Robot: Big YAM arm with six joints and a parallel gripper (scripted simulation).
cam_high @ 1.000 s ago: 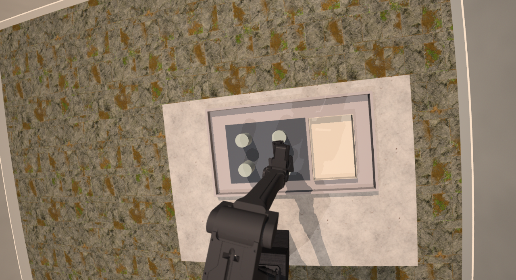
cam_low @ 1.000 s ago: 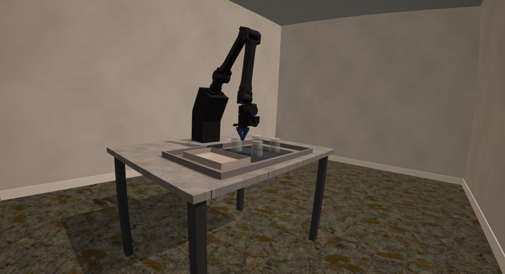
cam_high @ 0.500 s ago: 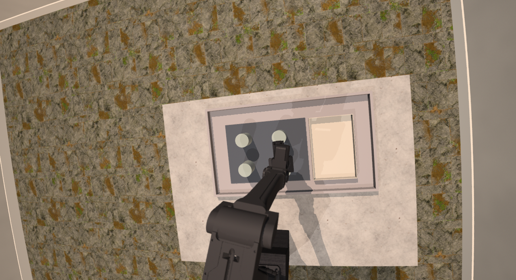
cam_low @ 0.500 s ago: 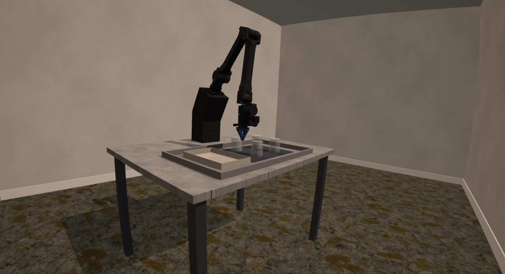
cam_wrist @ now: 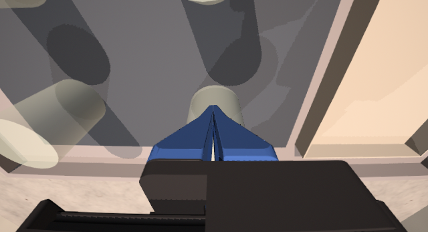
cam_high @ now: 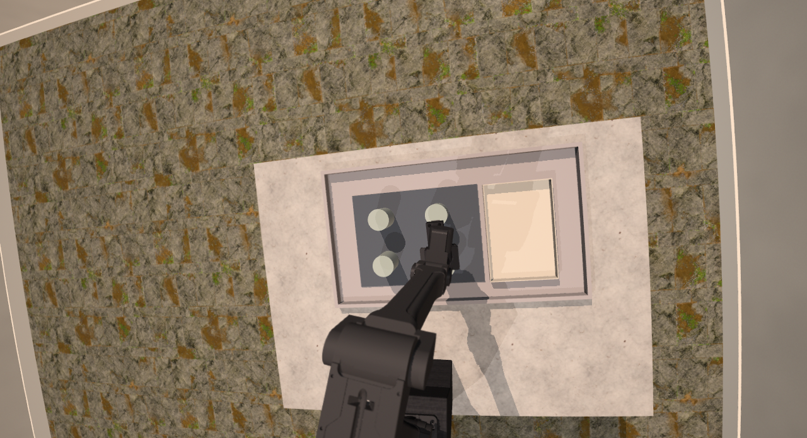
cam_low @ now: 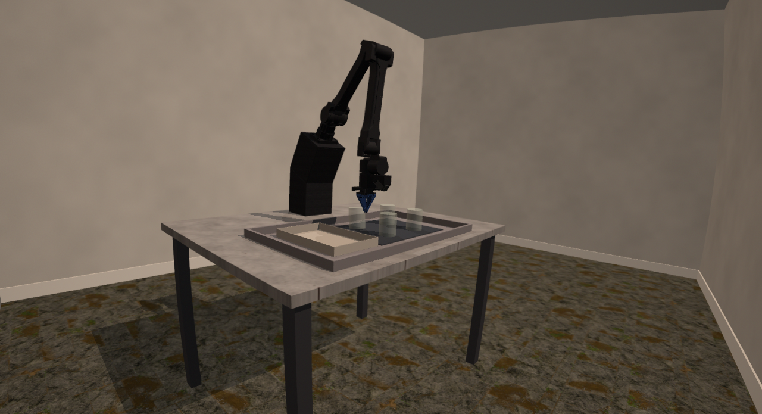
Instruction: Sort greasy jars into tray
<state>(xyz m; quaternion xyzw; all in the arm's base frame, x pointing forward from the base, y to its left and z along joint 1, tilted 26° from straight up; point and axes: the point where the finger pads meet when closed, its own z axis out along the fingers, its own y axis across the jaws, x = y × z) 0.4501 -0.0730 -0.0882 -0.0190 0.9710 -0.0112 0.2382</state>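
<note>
My gripper (cam_wrist: pixel 212 111) has blue fingers, is shut and holds nothing. Its tips (cam_low: pixel 365 209) point down at the near side of one pale glass jar (cam_wrist: pixel 215 99), about level with its top; I cannot tell whether they touch. The arm's wrist (cam_high: pixel 437 246) hides that jar in the overhead view. Three more jars stand upright on the dark mat (cam_high: pixel 417 232): far left (cam_high: pixel 380 219), near left (cam_high: pixel 385 265) and far middle (cam_high: pixel 435 212). The cream tray (cam_high: pixel 521 229) is empty to the right of the mat, and it also shows in the wrist view (cam_wrist: pixel 378 101).
Mat and tray lie inside a low grey frame (cam_high: pixel 462 300) on the table top. The tray's near rim (cam_wrist: pixel 321 91) rises right of my fingers. The robot's black base (cam_low: pixel 314 171) stands at the table's near edge behind the arm.
</note>
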